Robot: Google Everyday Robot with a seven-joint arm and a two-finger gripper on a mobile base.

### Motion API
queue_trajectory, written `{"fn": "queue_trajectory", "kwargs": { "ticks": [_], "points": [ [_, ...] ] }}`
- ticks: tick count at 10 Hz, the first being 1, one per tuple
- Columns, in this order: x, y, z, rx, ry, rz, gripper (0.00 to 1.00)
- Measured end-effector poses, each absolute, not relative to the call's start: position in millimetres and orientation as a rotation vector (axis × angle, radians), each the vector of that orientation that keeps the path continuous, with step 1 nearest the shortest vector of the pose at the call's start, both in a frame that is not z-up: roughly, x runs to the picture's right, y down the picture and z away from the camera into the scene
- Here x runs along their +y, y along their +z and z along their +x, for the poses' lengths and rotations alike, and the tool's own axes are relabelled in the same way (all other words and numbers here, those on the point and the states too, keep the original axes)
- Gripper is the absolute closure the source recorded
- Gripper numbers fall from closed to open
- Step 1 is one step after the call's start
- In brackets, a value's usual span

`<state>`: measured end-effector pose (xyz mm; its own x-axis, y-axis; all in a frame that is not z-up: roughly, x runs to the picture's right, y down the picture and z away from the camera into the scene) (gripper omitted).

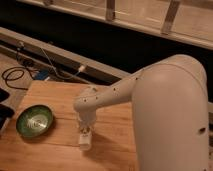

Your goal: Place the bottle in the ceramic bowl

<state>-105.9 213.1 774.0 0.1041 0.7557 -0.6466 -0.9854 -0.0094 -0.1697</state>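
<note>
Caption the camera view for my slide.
Gripper shut on the bottle on the wooden table, apart from the green ceramic bowl.

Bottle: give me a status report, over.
Gripper shut on bottle, down at wooden table. Ceramic bowl apart at image left, empty. Nothing between them.

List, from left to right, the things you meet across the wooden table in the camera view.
The green ceramic bowl → the bottle, with the end effector shut on its upper end, just above it → the robot's bulky white arm shell.
</note>
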Motion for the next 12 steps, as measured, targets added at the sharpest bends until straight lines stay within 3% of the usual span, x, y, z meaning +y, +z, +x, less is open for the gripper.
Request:
{"fn": "queue_trajectory", "kwargs": {
  "ticks": [4,8,12],
  "points": [
    [167,761,-106,0.338,1.428,-0.648,1.0],
    [107,743,-162,0.187,1.3,-0.639,1.0],
    [102,729,-223,0.034,1.145,-0.769,1.0]
  ]
}}
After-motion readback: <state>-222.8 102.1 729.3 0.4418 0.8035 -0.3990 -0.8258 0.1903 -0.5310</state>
